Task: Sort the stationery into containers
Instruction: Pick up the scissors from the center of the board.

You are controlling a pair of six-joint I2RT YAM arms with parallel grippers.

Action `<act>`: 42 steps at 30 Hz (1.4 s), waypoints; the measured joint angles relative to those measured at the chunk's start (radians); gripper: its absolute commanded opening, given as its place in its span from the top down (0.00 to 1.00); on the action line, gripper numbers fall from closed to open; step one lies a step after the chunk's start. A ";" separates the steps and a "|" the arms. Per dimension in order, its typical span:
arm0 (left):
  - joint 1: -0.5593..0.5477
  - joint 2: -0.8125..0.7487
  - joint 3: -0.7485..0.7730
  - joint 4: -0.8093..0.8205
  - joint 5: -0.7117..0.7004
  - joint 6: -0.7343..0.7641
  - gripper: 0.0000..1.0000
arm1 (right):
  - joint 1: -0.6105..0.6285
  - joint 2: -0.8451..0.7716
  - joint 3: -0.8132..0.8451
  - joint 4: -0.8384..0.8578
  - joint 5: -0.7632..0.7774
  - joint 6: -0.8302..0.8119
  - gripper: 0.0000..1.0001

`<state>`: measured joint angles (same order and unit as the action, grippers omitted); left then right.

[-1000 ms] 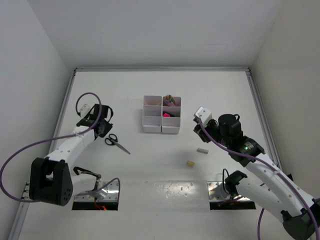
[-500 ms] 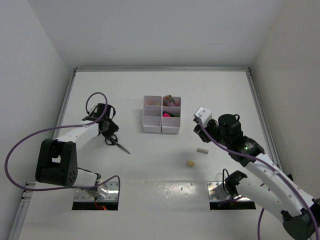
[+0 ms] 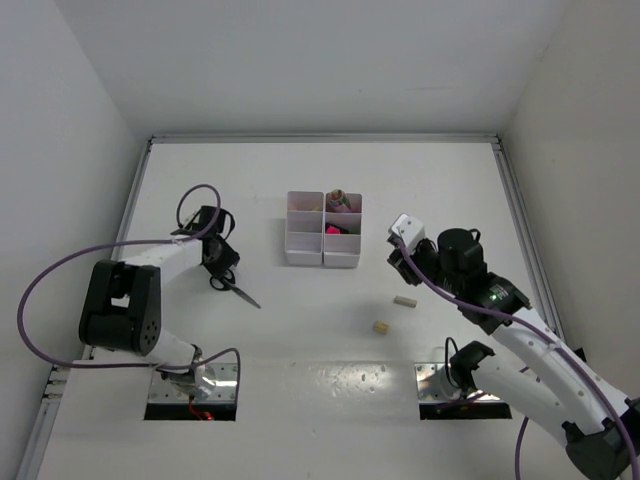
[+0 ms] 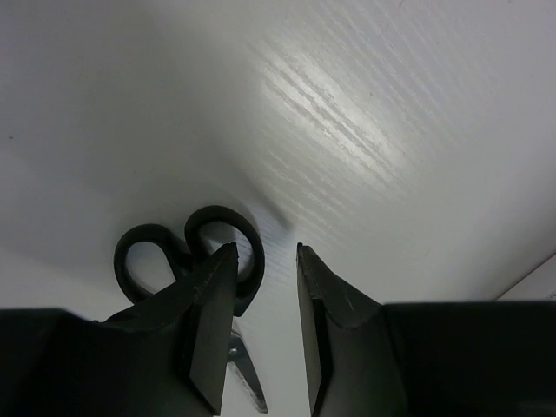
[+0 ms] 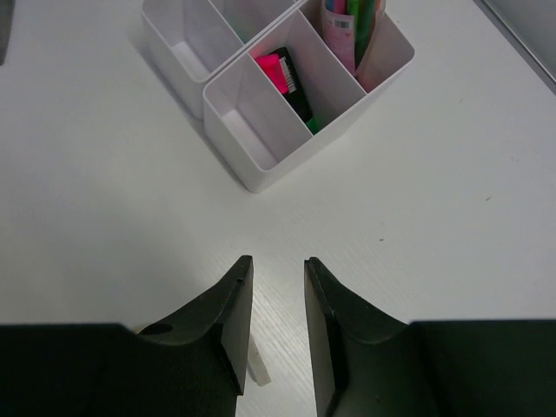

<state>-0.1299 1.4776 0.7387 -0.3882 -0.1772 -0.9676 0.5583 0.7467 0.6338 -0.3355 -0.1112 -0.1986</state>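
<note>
At mid-left, hovering with left gripper (image 4: 263, 254) just over scissors (image 3: 233, 286), jaws narrow, empty. Poised with right gripper (image 5: 278, 265) near tray (image 5: 258, 178), jaws narrow, empty; highlighters (image 5: 274, 68) inside, erasers (image 3: 404, 300) loose.

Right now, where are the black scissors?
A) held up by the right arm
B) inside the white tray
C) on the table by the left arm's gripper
C: the scissors lie flat on the table beside the left gripper, outside the tray.

Bright even overhead light, soft shadows; glare streak on the table (image 4: 347, 122)
</note>
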 measured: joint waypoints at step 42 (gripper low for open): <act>-0.137 -0.029 0.369 -0.176 0.028 0.097 1.00 | 0.000 -0.035 -0.005 0.008 0.007 -0.012 0.87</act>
<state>-0.2672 1.4490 1.1072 -0.5640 -0.1493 -0.8707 0.5583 0.7113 0.6285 -0.3271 -0.1043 -0.2104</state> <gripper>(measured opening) 0.042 0.358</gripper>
